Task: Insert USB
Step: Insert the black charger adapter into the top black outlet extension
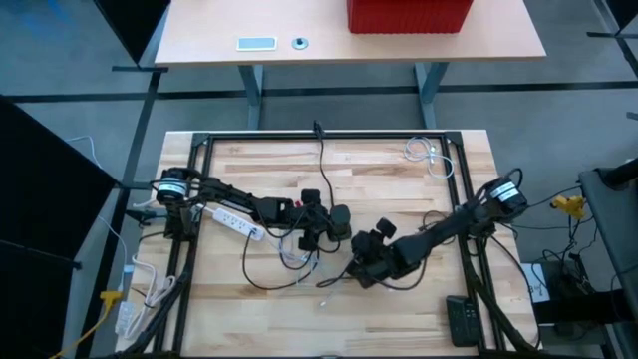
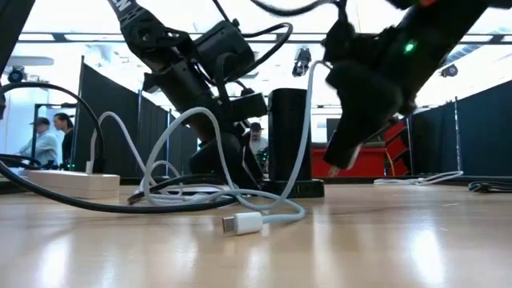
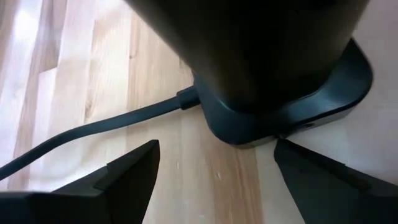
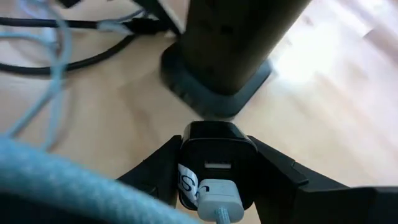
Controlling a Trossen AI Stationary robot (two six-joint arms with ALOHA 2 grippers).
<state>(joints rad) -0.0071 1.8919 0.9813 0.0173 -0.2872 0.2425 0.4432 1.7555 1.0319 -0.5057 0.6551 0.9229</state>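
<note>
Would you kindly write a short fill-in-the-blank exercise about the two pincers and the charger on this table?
1. The right pincer is shut on a ____ charger block.
2. The cable plugged into that block is ____ in colour.
3. The left pincer stands ____, its fingers short of the tower's base.
4. A loose white USB plug lies on the ____ table.

Missing words: black; white; open; wooden

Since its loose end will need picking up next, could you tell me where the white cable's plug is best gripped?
Grip the white plug across its flat sides, coming straight down from above: it lies flat on the table, clear of the cable loops behind it.
</note>
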